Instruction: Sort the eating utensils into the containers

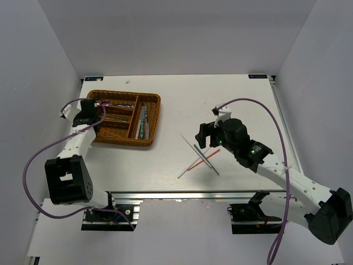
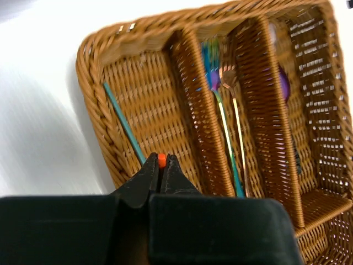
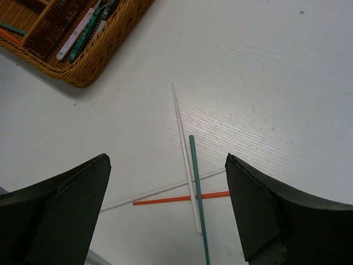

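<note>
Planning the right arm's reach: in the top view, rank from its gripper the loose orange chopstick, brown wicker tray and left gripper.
1. Loose orange chopstick, beside the right gripper.
2. Brown wicker tray, leftward.
3. Left gripper, tray's far-left end.

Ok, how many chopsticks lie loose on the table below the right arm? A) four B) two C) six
A: two white chopsticks, one orange chopstick and one teal chopstick lie crossed on the table.
</note>
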Tool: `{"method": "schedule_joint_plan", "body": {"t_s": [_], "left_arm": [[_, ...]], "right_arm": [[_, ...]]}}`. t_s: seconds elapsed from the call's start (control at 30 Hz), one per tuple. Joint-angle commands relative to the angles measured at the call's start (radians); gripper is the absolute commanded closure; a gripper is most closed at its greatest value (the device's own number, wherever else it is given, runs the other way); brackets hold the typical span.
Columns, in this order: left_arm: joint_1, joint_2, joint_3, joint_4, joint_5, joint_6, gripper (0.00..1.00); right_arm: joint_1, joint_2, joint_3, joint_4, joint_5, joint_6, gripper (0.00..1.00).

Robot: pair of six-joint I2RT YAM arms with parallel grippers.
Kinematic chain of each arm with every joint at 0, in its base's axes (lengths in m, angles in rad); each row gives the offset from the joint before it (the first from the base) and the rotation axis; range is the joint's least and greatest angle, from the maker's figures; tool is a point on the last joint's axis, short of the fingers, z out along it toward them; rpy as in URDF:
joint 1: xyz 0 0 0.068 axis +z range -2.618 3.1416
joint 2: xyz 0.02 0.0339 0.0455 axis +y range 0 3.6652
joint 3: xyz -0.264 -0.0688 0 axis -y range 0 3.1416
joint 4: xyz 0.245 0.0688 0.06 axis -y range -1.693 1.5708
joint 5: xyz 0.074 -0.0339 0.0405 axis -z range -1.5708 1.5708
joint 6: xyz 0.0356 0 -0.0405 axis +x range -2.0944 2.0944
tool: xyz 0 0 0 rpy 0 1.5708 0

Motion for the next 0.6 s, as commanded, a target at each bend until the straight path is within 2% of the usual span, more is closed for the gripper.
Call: {"method": "schedule_joint_plan", "body": {"t_s": [0.0,0.13,0.23,0.27,0.3,0.37,0.4,0.5,0.57], "left_arm": [[0.007,-0.019,-0.04,0.083,0.027,-0.068,1.0],[0.007,-0.033,-0.101,0.129,0.032,-0.101,0.99],[0.007,-0.047,-0.135,0.138,0.038,-0.12,0.69],[0.007,-0.053,-0.143,0.138,0.038,-0.128,0.56],[0.007,-0.059,-0.144,0.138,0.04,-0.131,0.26],[0.007,-0.067,-0.132,0.128,0.046,-0.127,0.13],[0.007,-0.069,-0.123,0.125,0.049,-0.115,0.02],[0.007,-0.075,-0.068,0.086,0.061,-0.099,0.02],[0.007,-0.084,-0.025,0.042,0.075,-0.062,0.02]], "right_arm": [[-0.006,0.005,-0.011,0.067,-0.006,-0.019,0.11],[-0.006,0.017,-0.021,0.078,-0.012,-0.028,0.11],[-0.008,0.043,-0.015,0.066,-0.026,-0.026,0.11],[-0.008,0.06,-0.009,0.06,-0.039,-0.031,0.11],[-0.008,0.07,0.005,0.041,-0.061,-0.043,0.11],[-0.009,0.103,0.025,0.008,-0.101,-0.075,0.11],[-0.008,0.116,0.046,-0.032,-0.134,-0.118,0.11],[-0.008,0.175,0.081,-0.127,-0.249,-0.155,0.11],[-0.003,0.22,0.095,-0.201,-0.233,-0.158,0.11]]}}
